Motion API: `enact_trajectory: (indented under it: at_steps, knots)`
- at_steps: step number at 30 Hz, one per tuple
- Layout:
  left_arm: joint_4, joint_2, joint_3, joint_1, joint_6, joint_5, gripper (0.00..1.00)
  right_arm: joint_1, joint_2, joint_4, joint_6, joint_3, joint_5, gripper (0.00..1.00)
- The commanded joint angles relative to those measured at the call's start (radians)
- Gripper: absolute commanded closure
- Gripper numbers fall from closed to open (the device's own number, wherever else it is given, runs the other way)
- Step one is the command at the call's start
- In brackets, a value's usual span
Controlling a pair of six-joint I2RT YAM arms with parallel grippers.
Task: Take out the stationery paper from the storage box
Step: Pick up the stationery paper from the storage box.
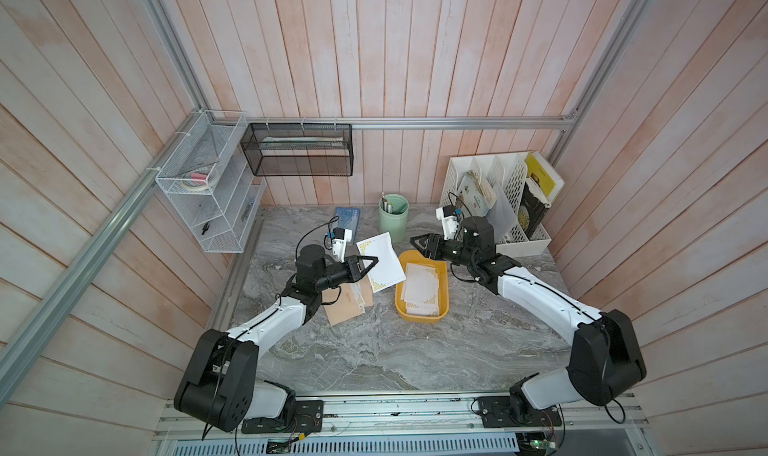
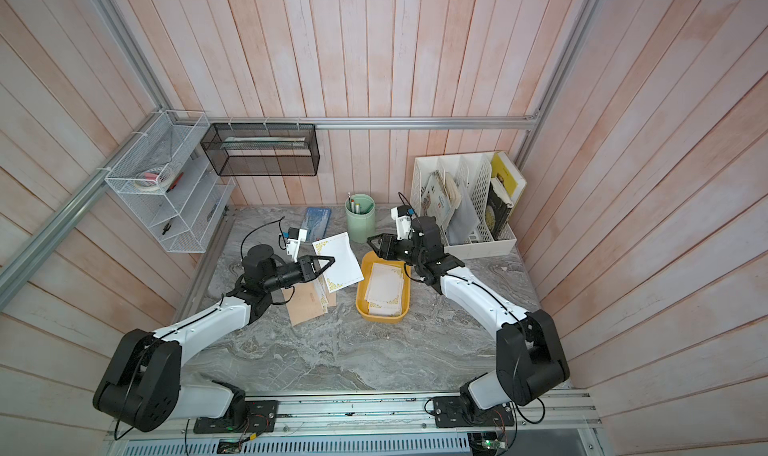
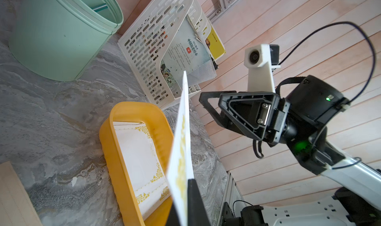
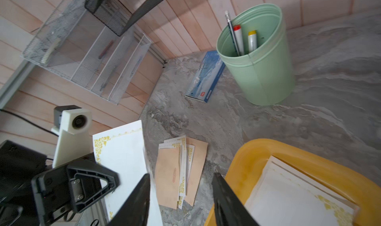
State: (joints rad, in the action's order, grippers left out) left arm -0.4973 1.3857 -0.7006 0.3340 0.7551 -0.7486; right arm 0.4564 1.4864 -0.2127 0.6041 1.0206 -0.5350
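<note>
The mustard-yellow storage box (image 1: pixel 419 317) (image 2: pixel 380 317) (image 3: pixel 115 152) (image 4: pixel 247 152) sits mid-table with white gold-bordered stationery paper (image 1: pixel 422 287) (image 2: pixel 384 287) (image 3: pixel 140 150) (image 4: pixel 288 194) inside. My left gripper (image 1: pixel 376 260) (image 2: pixel 332 259) (image 3: pixel 183 194) is shut on one white gold-cornered sheet (image 1: pixel 382 262) (image 2: pixel 338 262) (image 3: pixel 181 136) (image 4: pixel 121 157), held in the air just left of the box. More sheets, peach and white (image 1: pixel 349 304) (image 2: pixel 309 304) (image 4: pixel 177 173), lie on the table under the left arm. My right gripper (image 1: pixel 413 241) (image 2: pixel 370 241) (image 4: pixel 181 174) hovers open and empty over the box's far end.
A mint pen cup (image 1: pixel 393 219) and a blue booklet (image 1: pixel 348 219) stand behind the box. A white file organizer (image 1: pixel 498 192) fills the back right corner. A black mesh basket (image 1: pixel 297 150) and a white wire rack (image 1: pixel 208 183) hang on the walls.
</note>
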Motion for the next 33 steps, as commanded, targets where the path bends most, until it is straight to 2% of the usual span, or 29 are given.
enact_trajectory:
  at_steps: [1, 17, 20, 26, 28, 33]
  knots:
    - [-0.078, 0.003, 0.013, -0.005, 0.016, -0.061, 1.0, 0.016, 0.041, -0.264, 0.072, -0.003, -0.265, 0.47]
    - [-0.102, 0.019, 0.001, -0.004, 0.034, -0.086, 1.0, 0.036, 0.214, -0.436, 0.17, 0.057, -0.381, 0.48]
    - [-0.098, 0.024, 0.001, -0.004, 0.033, -0.082, 1.0, 0.049, 0.224, -0.435, 0.166, 0.069, -0.388, 0.58]
    - [-0.084, 0.024, 0.0, -0.004, 0.025, -0.08, 1.0, 0.051, 0.21, -0.403, 0.14, 0.06, -0.381, 0.97]
    - [-0.079, 0.023, 0.0, -0.004, 0.021, -0.077, 1.0, 0.05, 0.201, -0.384, 0.125, 0.055, -0.372, 1.0]
    - [-0.064, 0.02, 0.0, -0.004, 0.012, -0.073, 1.0, 0.039, 0.178, -0.333, 0.094, 0.044, -0.343, 1.0]
